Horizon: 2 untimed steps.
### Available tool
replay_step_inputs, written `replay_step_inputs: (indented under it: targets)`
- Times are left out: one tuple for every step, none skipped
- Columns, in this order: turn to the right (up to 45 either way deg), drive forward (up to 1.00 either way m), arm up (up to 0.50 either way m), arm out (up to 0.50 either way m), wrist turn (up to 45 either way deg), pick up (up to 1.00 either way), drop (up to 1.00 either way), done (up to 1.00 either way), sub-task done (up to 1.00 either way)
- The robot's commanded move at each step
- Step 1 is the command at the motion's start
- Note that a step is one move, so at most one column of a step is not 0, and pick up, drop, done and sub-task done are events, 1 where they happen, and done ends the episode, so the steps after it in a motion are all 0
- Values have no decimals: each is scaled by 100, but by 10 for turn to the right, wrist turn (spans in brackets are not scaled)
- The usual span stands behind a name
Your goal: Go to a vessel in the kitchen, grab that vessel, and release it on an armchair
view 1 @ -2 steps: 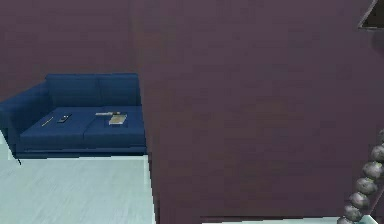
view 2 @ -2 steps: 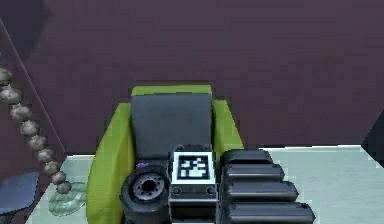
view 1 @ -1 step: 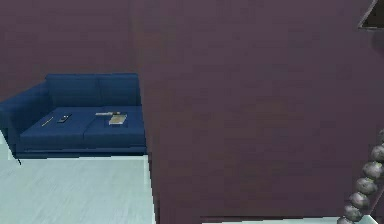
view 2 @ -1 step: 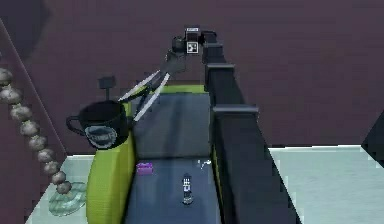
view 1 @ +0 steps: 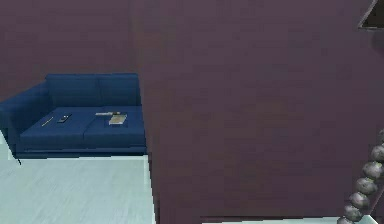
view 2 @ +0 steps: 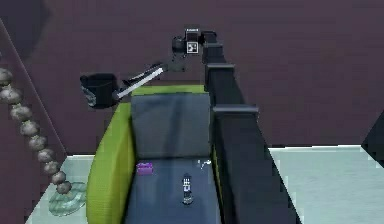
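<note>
One dark vessel [view 2: 100, 88] hangs held at the gripper [view 2: 135, 82] far end, clear of everything, just above the green armchair [view 2: 110, 165] far corner. Small purple thing [view 2: 145, 168] lies on armchair seat.

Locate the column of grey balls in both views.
Forward view: column of grey balls rises in the bottom right corner, against the purple wall.
Arm side view: column of grey balls slants down the left edge to a clear base, left of the green armchair.
Shared landmark: the purple wall behind it.
</note>
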Motion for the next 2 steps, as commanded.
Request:
replay_step_inputs:
  targets:
    - [0, 0, 0, 0, 450, 0, 0, 0, 0]
    - [0, 0, 0, 0, 330, 0, 0, 0, 0]
